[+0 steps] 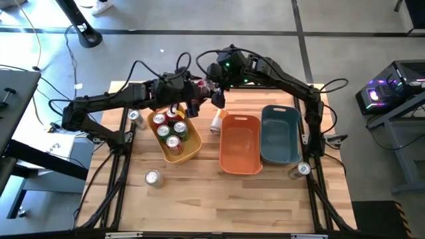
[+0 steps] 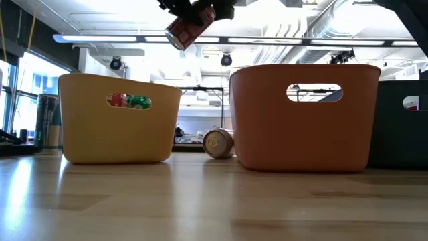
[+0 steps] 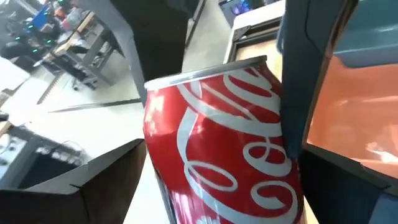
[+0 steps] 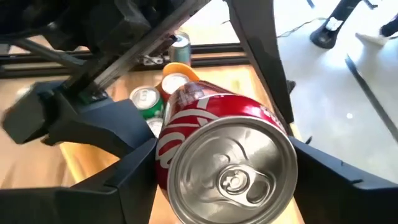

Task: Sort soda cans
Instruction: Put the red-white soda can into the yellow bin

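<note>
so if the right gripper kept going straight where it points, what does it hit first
The red can already held in the right gripper. Just beyond it is the left gripper, also clamped on the can. The yellow bin seems lower and farther, but depth is unclear.

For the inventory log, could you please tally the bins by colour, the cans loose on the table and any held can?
Yellow bin: 1
Orange bin: 1
Teal bin: 1
Cans loose on the table: 4
Held red can: 1
Total: 8
</note>
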